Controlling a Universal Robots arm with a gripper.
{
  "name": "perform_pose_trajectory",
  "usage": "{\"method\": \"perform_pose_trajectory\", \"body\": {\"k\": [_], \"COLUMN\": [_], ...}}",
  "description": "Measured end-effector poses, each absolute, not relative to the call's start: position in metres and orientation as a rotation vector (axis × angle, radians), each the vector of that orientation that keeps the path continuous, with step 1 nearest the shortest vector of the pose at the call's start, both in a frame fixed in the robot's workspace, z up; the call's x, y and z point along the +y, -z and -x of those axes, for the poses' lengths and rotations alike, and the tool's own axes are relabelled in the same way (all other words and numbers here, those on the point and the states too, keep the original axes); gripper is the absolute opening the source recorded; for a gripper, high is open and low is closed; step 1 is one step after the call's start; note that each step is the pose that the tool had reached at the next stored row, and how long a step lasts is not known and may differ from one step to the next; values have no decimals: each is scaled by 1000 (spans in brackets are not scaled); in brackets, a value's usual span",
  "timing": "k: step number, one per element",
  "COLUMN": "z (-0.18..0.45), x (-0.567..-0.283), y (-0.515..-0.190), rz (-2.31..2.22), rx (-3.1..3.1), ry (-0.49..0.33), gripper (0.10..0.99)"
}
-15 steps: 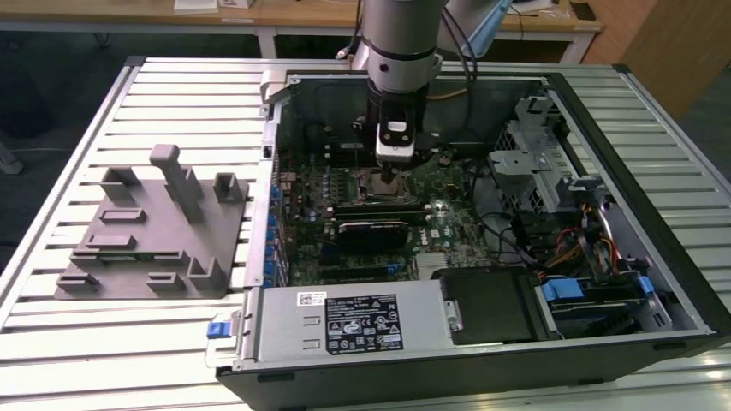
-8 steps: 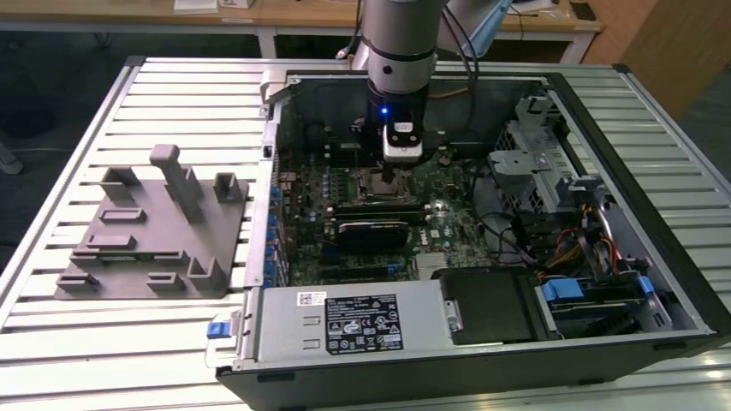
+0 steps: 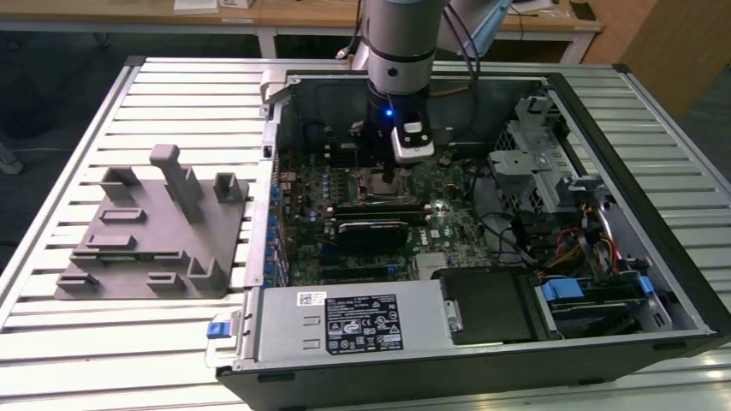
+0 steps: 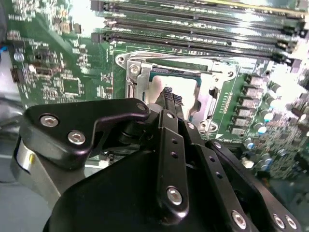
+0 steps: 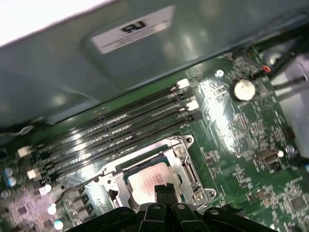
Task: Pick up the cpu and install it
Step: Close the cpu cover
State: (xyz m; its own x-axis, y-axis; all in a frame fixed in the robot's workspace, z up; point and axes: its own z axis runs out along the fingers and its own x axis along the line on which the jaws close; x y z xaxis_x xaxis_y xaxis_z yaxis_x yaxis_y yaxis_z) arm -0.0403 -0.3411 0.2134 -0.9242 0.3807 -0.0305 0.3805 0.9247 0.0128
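Fingers (image 5: 161,192) clenched together on nothing, tips over the small flat silver-grey square cpu (image 5: 145,181) lying in the steel socket frame (image 5: 187,166); I'd keep any push light and square.

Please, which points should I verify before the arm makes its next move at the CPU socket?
1. The cpu is inside the socket frame: ok, it lies flat there.
2. The gripper is over the cpu: ok.
3. The fingers are shut with nothing between them: ok.
4. The fingertips touch the cpu: cannot tell.
5. The socket frame is clamped down over the cpu: cannot tell.
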Motion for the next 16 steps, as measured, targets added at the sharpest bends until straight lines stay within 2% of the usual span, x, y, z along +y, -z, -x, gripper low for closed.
{"method": "perform_pose_trajectory", "body": {"k": [16], "z": [42], "x": [-341], "y": [-212], "rz": [-212], "rx": [3103], "ry": [-14], "gripper": [106]}}
